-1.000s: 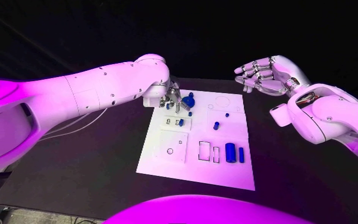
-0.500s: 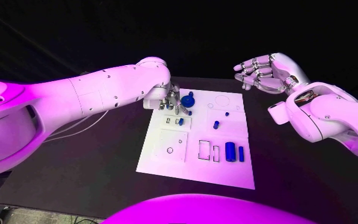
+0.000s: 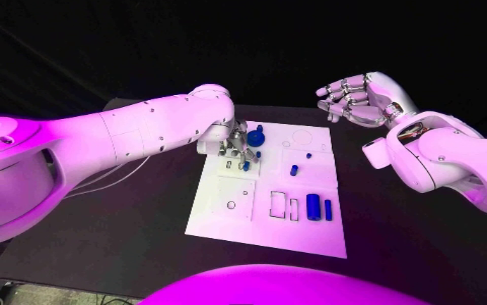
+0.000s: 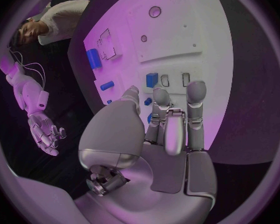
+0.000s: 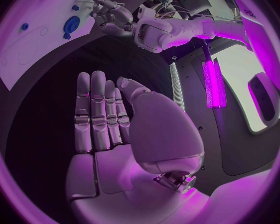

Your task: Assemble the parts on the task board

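Note:
The white task board (image 3: pixel 266 231) lies mid-table. At its far end sits a round blue part (image 3: pixel 256 136); a small blue peg (image 3: pixel 294 170) stands mid-board, and two blue cylinders (image 3: pixel 312 206) lie at the near right. My left hand (image 3: pixel 236 147) hovers over the board's far left corner, just beside the round part, fingers pointing down with nothing in them. In the left wrist view, the straight fingers (image 4: pixel 196 97) hang above a small blue block (image 4: pixel 152 79). My right hand (image 3: pixel 357 102) is raised beyond the board's far right corner, open and empty, its fingers (image 5: pixel 93 109) straight.
Empty outlined slots (image 3: pixel 278 204) and a round hole (image 3: pixel 231 205) mark the board's near half, and a ring outline (image 3: pixel 302 138) its far right. Black table (image 3: pixel 122 213) surrounds the board. The right wrist view shows my left hand (image 5: pixel 112 15) and the round part (image 5: pixel 71 24).
My left hand has slid a little toward the robot along the board's left edge, away from the round blue part. The right hand has barely moved.

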{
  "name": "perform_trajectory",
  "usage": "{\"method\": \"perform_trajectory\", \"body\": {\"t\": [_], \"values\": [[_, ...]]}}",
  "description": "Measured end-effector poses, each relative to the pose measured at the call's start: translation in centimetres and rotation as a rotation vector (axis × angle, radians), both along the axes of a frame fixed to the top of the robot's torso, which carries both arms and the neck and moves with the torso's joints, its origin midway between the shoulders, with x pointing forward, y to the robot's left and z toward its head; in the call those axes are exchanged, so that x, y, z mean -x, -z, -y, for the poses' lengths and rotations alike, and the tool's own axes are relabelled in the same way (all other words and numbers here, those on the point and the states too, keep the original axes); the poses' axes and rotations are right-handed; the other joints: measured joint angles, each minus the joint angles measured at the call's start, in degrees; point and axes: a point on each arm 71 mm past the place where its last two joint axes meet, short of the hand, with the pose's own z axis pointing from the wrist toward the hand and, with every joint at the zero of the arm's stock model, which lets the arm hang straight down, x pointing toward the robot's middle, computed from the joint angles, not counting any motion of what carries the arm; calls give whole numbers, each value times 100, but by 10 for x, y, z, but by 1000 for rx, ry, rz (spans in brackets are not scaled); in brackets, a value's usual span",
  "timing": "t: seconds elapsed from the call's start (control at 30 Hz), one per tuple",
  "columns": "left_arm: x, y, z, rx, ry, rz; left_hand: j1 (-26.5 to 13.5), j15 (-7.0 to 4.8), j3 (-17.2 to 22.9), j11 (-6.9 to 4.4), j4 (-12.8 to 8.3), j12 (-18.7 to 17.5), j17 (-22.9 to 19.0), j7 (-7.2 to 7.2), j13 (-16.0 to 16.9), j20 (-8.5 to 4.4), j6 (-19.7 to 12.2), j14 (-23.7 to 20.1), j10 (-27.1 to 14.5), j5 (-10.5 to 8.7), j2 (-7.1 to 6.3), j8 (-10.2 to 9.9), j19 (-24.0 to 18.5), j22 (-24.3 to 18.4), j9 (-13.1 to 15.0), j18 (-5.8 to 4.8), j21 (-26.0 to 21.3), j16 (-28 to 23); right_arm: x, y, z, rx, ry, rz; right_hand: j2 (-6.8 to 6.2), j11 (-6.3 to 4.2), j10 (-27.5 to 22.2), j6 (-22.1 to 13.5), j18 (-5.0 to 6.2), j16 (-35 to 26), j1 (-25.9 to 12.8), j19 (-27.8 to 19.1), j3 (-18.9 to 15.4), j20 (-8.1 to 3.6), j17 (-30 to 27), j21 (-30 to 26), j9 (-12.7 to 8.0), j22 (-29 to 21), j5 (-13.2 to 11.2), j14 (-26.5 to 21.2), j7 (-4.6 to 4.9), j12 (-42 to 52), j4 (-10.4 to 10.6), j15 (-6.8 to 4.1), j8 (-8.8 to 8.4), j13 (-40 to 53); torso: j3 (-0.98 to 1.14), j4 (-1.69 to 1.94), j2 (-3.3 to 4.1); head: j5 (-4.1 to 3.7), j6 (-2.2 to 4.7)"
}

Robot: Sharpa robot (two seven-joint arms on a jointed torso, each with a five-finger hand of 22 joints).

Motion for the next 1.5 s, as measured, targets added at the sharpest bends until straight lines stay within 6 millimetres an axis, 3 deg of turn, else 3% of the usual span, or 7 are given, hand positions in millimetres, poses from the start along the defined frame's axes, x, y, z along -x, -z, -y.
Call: {"method": "perform_trajectory", "body": {"t": [0.9, 1.5], "values": [[0, 6, -1, -3, -2, -19, 191, 0, 244, 0, -3, 0, -1, 21, -9, 0, -62, 0, -42, 22, 37, 0, 0, -6, 5, 0, 0, 0, -1, 1, 0, 1, 3, -4, 0, 0, 0, 0, 0, 0, 0, 0, -1, 0, -1, 0, -3, 6, -1, 0, 0, 0, 1, 0, 0, -10, 2, 31, 14, -57, 3], [1, 6, 1, 5, 6, -26, 395, 0, 437, 0, -10, 0, 3, 21, 6, 0, -62, 0, -42, 22, -17, 0, 0, 21, 22, 1, 23, 23, -2, 3, -1, 2, 4, -9, 0, 15, 14, -18, 0, -35, 0, -1, -1, 0, 3, 0, -4, 5, 33, 0, 18, -23, 1, 0, 0, -20, 5, 47, 16, -63, -12]]}}
